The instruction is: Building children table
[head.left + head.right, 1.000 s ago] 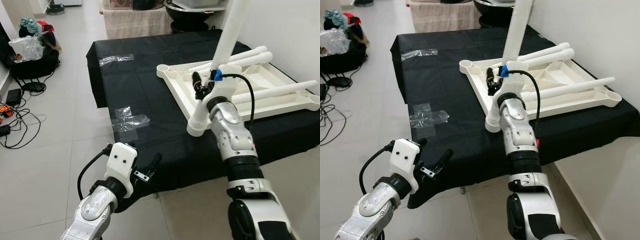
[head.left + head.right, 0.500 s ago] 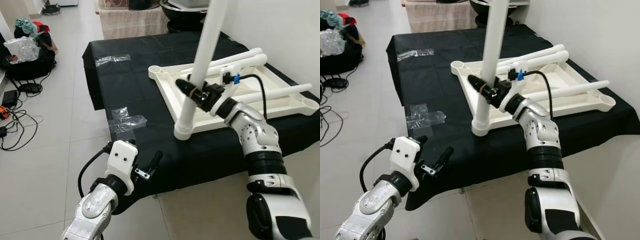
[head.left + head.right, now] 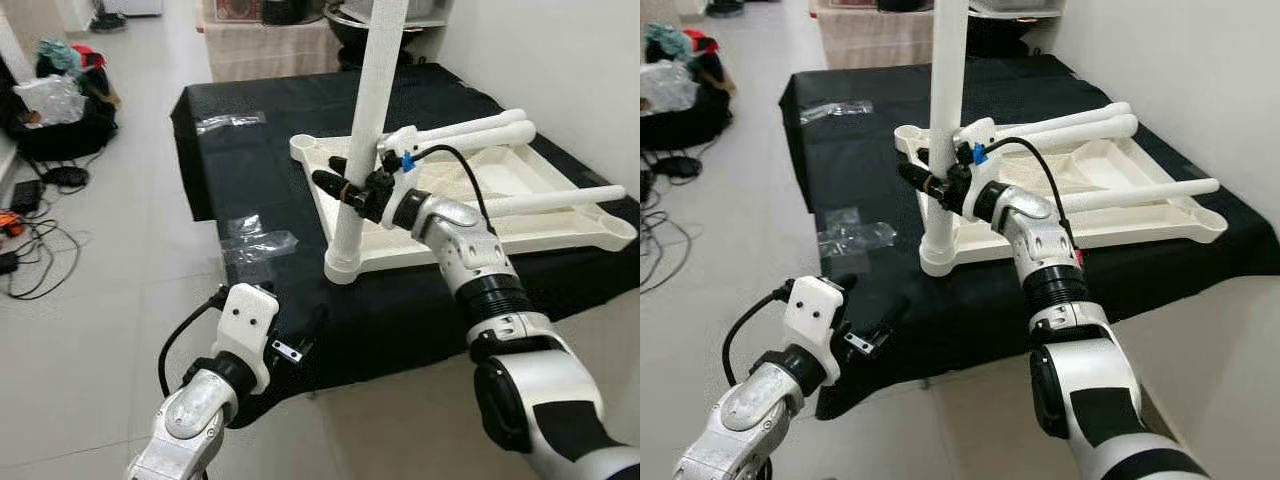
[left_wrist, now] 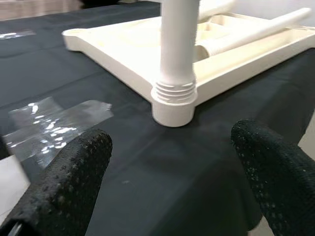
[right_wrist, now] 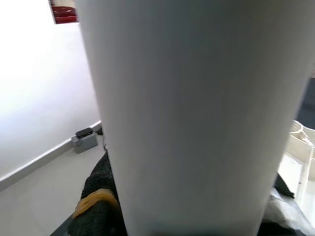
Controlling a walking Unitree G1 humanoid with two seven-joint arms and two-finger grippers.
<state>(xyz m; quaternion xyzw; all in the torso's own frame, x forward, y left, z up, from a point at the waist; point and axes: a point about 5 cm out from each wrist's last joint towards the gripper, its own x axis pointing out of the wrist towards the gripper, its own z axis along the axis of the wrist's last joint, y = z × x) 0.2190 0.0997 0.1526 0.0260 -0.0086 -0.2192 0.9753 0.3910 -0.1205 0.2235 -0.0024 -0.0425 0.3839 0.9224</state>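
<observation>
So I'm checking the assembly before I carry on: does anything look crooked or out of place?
The leg held by the right tool stands in the near corner socket of the upside-down tabletop, leaning slightly. Three legs lie loose on it. Clear tape is stuck to the black cloth.

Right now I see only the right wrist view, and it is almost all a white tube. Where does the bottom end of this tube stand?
Observer: The leg stands upright with its foot in the socket at the nearest corner of the upturned tabletop.
Operator: Is it screwed fully in?
Observer: The left wrist view shows thread rings above the socket rim, so probably not fully.
Operator: Is the left gripper helping?
Observer: No. The left gripper is open, low by the front edge of the black cloth, apart from the leg.
</observation>
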